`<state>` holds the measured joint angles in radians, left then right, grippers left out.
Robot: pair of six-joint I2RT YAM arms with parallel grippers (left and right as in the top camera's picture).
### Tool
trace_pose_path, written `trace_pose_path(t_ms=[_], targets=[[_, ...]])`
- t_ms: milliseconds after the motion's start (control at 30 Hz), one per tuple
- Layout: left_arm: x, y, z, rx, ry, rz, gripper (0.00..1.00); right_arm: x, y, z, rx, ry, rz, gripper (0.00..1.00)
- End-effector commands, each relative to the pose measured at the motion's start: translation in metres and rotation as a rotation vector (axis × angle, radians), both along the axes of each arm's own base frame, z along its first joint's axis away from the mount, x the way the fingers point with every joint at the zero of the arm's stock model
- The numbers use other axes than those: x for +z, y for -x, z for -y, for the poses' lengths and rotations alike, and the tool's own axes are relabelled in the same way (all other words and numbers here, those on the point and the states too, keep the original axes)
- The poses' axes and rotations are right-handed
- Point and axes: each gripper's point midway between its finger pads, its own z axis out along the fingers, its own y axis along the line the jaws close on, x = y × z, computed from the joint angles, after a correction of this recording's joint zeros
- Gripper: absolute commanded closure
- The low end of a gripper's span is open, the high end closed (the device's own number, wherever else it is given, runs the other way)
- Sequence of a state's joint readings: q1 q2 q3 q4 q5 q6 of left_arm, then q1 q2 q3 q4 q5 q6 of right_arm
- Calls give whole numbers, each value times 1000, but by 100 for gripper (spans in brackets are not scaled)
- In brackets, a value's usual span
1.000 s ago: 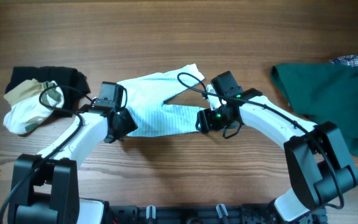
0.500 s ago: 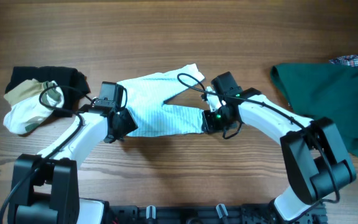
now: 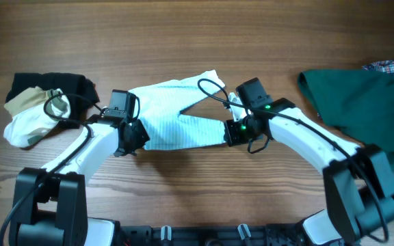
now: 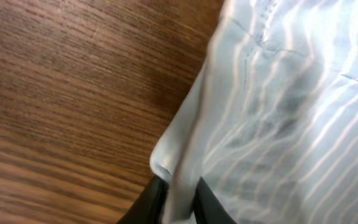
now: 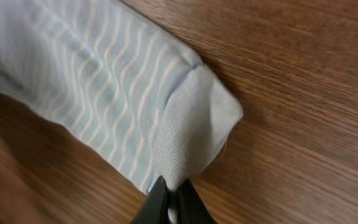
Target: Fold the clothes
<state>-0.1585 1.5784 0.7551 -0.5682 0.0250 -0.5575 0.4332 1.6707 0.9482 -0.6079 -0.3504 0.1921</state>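
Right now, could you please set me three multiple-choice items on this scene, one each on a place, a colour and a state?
1. The dark green garment lies: A) at the table's right end B) at its left end C) in the middle.
2. The striped garment is: A) red and black B) pale blue and white C) plain yellow.
3. The right gripper is: A) open above the table B) shut on the striped garment's cuff C) out of view.
Key: 1 A, overhead shows it far right; 2 B, wrist views show those fine stripes; 3 B, the cuff sits pinched in it.
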Motion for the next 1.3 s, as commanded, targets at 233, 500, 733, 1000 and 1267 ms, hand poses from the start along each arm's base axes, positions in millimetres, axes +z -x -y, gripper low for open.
trace_pose_path(t_ms=[233, 500, 733, 1000, 1267], targets=[[27, 19, -1, -33, 13, -5, 96, 11, 14, 17, -2, 77, -2, 96], [75, 40, 12, -99, 101, 65, 96, 37, 28, 23, -36, 66, 2, 96], [95, 30, 13, -102, 112, 176, 96, 65, 36, 0, 2, -89, -9, 95], [98, 20, 15, -106, 116, 218, 94, 96, 8, -15, -55, -153, 52, 94], [87, 54, 12, -100, 116, 67, 86, 86, -3, -20, -53, -130, 11, 94]])
